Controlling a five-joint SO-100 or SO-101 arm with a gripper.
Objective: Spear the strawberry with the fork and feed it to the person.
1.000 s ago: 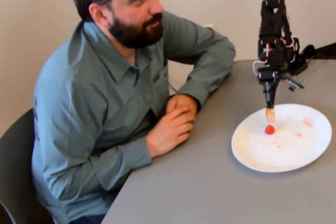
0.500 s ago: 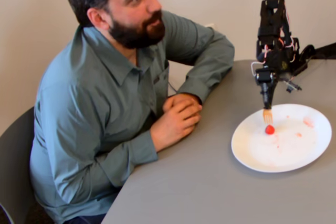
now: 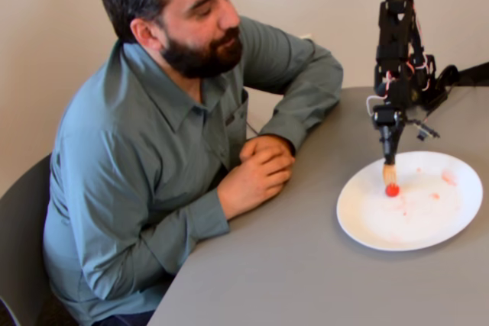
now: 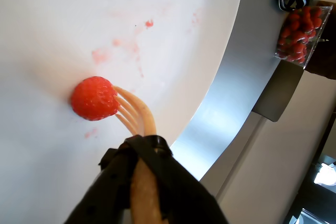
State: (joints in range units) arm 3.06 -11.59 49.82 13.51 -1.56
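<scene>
Sitting at left: the dark-haired, bearded person [image 3: 153,150] in a grey-green button-up shirt, in the fixed view only, hands clasped on the smooth grey table [image 3: 306,265].
Plate: the round glossy white plate [image 3: 382,227] lies right of his hands, streaked with faint pink juice smears [image 4: 105,55].
Arm: the black wired robot arm [image 3: 397,59] stands upright over the plate's left part.
Fork: the pale orange-tan plastic fork [image 4: 137,116] points down from a dark shaft; the wrist view shows its curved prongs touching the fruit's right side.
Strawberry: the small, rounded, bright red, dimpled strawberry [image 4: 94,98] sits on the plate at the fork's tip.
Gripper: the gripper [image 3: 390,139] is wrapped dark around the fork's handle; I cannot tell how its jaws stand.
Wrist view only: a clear plastic box of red strawberries [image 4: 302,32], top right.
</scene>
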